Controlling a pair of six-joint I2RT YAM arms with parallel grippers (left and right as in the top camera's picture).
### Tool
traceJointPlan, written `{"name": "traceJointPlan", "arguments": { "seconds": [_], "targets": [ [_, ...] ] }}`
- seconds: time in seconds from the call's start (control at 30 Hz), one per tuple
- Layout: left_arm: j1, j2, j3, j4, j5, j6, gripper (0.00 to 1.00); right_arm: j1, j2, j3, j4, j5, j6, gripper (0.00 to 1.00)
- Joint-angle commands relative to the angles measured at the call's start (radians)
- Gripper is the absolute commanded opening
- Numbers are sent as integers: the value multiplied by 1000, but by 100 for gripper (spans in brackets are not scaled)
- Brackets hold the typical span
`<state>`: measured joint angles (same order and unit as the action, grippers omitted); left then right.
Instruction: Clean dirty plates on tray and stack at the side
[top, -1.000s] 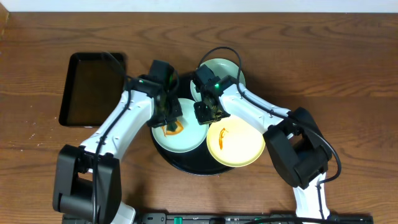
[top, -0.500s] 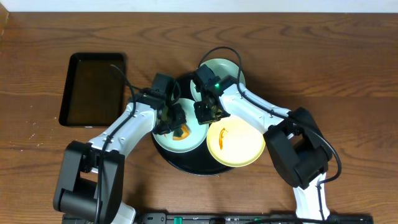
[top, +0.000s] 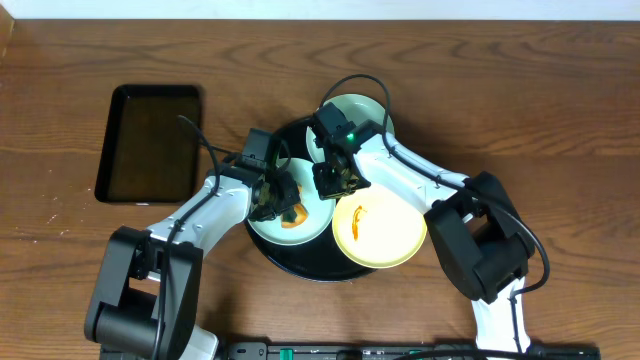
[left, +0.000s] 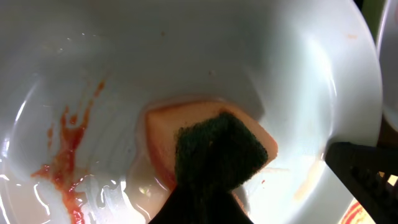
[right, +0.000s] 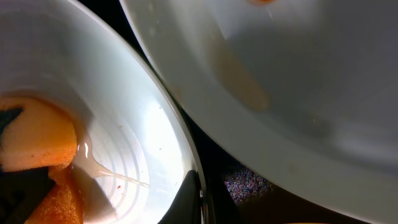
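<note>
Orange sponge (left: 211, 155), its dark scouring side toward the wrist, is what your left claw (top: 279, 198) is clenched on, pressed into the front mint plate (top: 305, 232) on the left half of the tray (top: 300, 268). Your right claw (top: 338, 182) is clenched too, and a fingertip sits right at that plate's rim. It reads as steadying the plate, but you cannot tell whether the rim is truly pinched. So you are in the wiping step on the first plate, early in the job. Red sauce (left: 68, 158) streaks the plate to one side of the sponge, apart from it, with a wet sheen around it. The next move calls for dragging the sponge across that streak with steady downward pressure while the plate is kept from sliding. The yellow plate (top: 385, 235), at the tray's right edge, carries its own smear. The back mint plate (top: 362, 112) is partly covered by the right arm, so you cannot judge how dirty it is. Nothing is stacked yet on the table (top: 560, 120) or on the small tray (top: 150, 145). From overhead, both claws hide much of the front plate. The left wrist view cuts off its own fingers, and the right wrist view shows a second pale plate you cannot identify.
</note>
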<state>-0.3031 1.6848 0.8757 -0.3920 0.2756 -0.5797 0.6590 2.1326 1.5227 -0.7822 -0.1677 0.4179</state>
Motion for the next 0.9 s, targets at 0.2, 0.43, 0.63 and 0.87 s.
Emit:
{"name": "traceJointPlan", "arguments": {
  "seconds": [0.2,0.43,0.63,0.87],
  "targets": [
    [5,9,-28,-11,-114,69,8,5,2,-2,4,-2,8,1],
    [5,8,-27,-77,-284,144,8,5,2,-2,3,-2,8,1],
    [5,8,-29,-97,-418,243,8,3,2,-2,4,-2,8,1],
    [5,8,-27,-93,-532,250,8,3,2,-2,1,-2,8,1]
  ]
}}
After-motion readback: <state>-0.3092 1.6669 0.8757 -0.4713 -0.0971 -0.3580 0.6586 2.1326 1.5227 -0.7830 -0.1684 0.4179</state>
